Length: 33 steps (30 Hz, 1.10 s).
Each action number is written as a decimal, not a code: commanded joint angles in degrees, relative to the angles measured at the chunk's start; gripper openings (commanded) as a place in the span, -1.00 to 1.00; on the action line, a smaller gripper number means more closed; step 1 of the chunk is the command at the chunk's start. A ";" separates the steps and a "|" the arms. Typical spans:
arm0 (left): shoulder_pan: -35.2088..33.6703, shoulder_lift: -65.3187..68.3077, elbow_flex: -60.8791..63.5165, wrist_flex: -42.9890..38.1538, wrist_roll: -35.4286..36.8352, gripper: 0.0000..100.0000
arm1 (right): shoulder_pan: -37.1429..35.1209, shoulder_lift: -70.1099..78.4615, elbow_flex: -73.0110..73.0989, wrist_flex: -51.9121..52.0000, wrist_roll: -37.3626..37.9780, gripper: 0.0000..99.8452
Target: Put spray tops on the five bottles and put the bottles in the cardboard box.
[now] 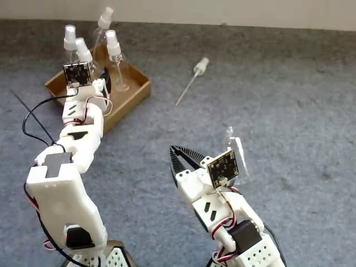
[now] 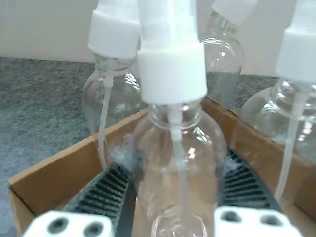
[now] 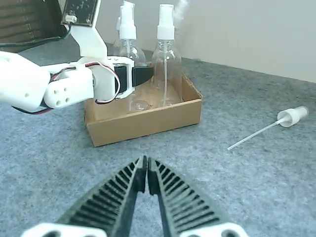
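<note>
The cardboard box [image 1: 130,105] sat at the far left of the grey carpeted table [image 1: 289,100], and four clear bottles stood up out of it, each with a white spray top and a thin dip tube running down inside. They were crowded close together toward the box's back half.

The left gripper [image 2: 175,165] was reaching into the box. Its ribbed black fingers [image 2: 106,192] were closed against either side of one capped bottle [image 2: 177,138], holding it upright within the box walls. From where I stood I couldn't tell whether that bottle's base was resting on the box floor. The three other bottles [image 1: 119,69] stood just behind and beside it, apart from the fingers.

The fifth bottle [image 1: 237,151] was out on the carpet just beside the right arm. It looked to be lying on its side, its neck was bare, and the arm's wrist camera board partly hid it. The last spray top [image 1: 200,66] lay on its side on the carpet well to the right of the box. Its white head pointed away from the arms, its long tube trailed back toward them, and nothing was touching it.

The right gripper [image 3: 147,163] hung low over bare carpet in front of the box. Its two toothed fingers were pressed together tip to tip with nothing between them.
</note>
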 commanded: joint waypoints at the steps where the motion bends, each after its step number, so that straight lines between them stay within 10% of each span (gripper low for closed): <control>1: -0.04 -0.57 -1.63 -1.76 -4.40 -0.86 | 0.66 -0.48 7.16 -1.19 0.70 -0.99; 33: -0.57 -1.10 1.80 -1.49 -5.89 -0.65 | 0.66 -0.48 7.16 -1.19 0.70 -0.99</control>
